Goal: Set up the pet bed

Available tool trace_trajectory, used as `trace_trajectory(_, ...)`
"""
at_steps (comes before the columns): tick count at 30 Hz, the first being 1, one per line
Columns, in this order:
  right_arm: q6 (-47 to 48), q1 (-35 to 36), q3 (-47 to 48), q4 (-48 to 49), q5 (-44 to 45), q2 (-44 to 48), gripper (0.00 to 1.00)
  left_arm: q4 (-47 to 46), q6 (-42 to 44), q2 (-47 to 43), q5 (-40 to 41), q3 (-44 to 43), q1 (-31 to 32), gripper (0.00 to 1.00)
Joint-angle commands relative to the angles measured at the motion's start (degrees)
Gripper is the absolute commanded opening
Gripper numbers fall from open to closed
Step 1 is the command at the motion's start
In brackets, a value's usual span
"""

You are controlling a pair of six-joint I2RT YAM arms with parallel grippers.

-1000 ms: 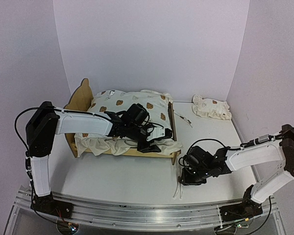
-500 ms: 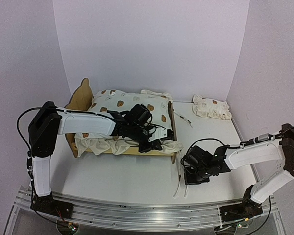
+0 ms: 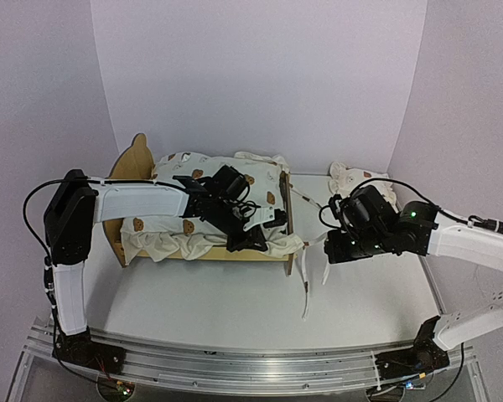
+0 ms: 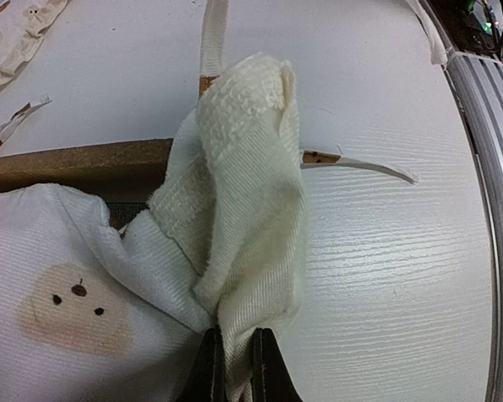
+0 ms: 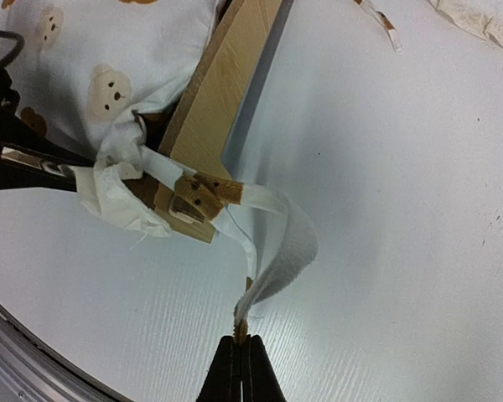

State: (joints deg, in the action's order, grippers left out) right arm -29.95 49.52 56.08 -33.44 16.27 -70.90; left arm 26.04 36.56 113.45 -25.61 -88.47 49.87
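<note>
The pet bed (image 3: 137,161), a light plywood frame, stands left of centre with the cream bear-print cushion (image 3: 203,177) lying in it. My left gripper (image 3: 256,240) reaches across the bed and is shut on the cushion's near corner by the footboard (image 3: 287,219). In the left wrist view my gripper (image 4: 235,367) pinches that folded corner (image 4: 245,193) over the wooden rail (image 4: 67,163). My right gripper (image 3: 329,249) hovers right of the footboard. It (image 5: 241,345) is shut partway along a white tie string (image 5: 281,255) that runs from the bed's corner (image 5: 189,205).
A small ruffled bear-print pillow (image 3: 362,181) lies at the back right by the wall. Loose tie strings (image 3: 307,286) trail on the white table in front of the footboard. Another string (image 3: 306,199) lies to the right of the footboard's back end. A metal rail (image 3: 235,368) edges the table front.
Both grippers have shut, the left on the cushion corner, the right on a tie string. The right arm rose and moved back toward the bed's foot. The bed shifted slightly.
</note>
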Motion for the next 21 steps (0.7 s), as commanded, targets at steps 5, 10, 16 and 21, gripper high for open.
trace_trajectory(5,1.66,0.02,0.96,-3.56,-2.49,-3.76,0.0,-2.93,1.54,-1.52,-2.05,-0.62,-0.18,0.0)
trace_trajectory(10,0.57,-0.01,-0.06,-3.57,-2.7,-3.57,0.0,-5.91,5.41,-1.33,-0.49,2.37,0.39,0.0)
trace_trajectory(16,0.28,0.01,-0.45,-3.56,-3.0,-3.71,0.0,-8.46,10.0,-0.04,2.51,4.04,2.22,0.0)
trace_trajectory(21,0.24,0.01,-0.75,-3.57,-3.26,-3.72,0.0,-8.39,12.11,-0.09,2.79,3.81,2.43,0.11)
